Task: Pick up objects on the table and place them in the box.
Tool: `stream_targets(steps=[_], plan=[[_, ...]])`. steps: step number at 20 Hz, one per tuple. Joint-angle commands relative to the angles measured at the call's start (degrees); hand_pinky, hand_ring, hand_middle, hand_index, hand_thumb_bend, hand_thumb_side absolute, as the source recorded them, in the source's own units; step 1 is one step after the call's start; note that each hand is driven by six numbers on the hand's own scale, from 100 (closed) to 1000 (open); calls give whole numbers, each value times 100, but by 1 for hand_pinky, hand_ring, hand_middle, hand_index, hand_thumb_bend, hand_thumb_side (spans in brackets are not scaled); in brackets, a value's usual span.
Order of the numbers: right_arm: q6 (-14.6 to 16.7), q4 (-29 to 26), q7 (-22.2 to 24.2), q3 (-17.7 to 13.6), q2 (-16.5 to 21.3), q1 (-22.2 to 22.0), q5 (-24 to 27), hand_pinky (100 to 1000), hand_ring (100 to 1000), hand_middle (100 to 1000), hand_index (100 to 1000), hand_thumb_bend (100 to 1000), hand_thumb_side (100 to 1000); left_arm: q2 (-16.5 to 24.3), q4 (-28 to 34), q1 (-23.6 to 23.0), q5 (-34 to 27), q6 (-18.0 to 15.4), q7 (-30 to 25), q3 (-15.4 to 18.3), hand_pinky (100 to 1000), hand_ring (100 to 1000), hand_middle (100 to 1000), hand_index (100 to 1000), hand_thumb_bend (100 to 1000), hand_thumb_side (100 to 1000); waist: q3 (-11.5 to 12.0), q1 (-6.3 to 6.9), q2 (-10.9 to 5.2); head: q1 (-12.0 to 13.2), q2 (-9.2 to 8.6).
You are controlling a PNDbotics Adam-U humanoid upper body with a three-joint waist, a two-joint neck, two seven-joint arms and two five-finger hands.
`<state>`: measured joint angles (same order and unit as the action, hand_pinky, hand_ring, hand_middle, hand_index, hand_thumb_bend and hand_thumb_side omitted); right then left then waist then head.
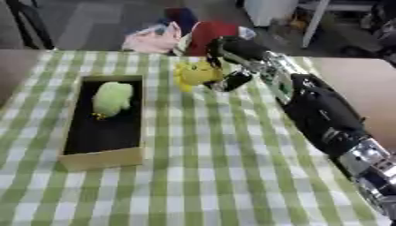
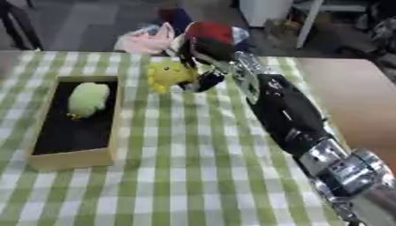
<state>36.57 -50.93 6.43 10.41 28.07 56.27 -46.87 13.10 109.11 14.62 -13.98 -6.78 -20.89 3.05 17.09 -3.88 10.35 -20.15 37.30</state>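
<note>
- Right arm (image 1: 321, 110) comes in from lower right and runs diagonally up across the table to its far middle.
- Right hand (image 1: 232, 66) is at the yellow toy (image 1: 197, 73), on the toy's right side, black fingers (image 2: 207, 80) curled against it. Looks like a grasp, though the contact is blurred.
- Can't tell if the yellow toy is lifted or resting on the cloth (image 1: 216, 167); it sits at the far middle of the table, right of the box.
- Box (image 1: 100, 158): long, tan walls, dark inside, on the left half of the table, its long side running away from the robot.
- Green toy (image 1: 112, 98) lies inside the box, in its far half, touching the dark floor. Near half of the box shows only the dark floor.
- Cloth is green-and-white check and covers most of the table; bare brown tabletop (image 1: 363, 84) shows along the right edge.
- Beyond the far table edge: a heap of pink, red and dark stuff (image 1: 182, 33), off the table.
- Left hand shows in neither view.
</note>
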Motion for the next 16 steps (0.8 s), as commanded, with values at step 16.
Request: stream_targets(steps=[16], plan=[[536, -129, 641, 512, -1096, 299, -682, 656, 796, 415, 559, 450, 491, 53, 255, 205, -262, 3, 2, -67, 759, 677, 649, 712, 100, 863, 392, 46, -15, -181, -70]])
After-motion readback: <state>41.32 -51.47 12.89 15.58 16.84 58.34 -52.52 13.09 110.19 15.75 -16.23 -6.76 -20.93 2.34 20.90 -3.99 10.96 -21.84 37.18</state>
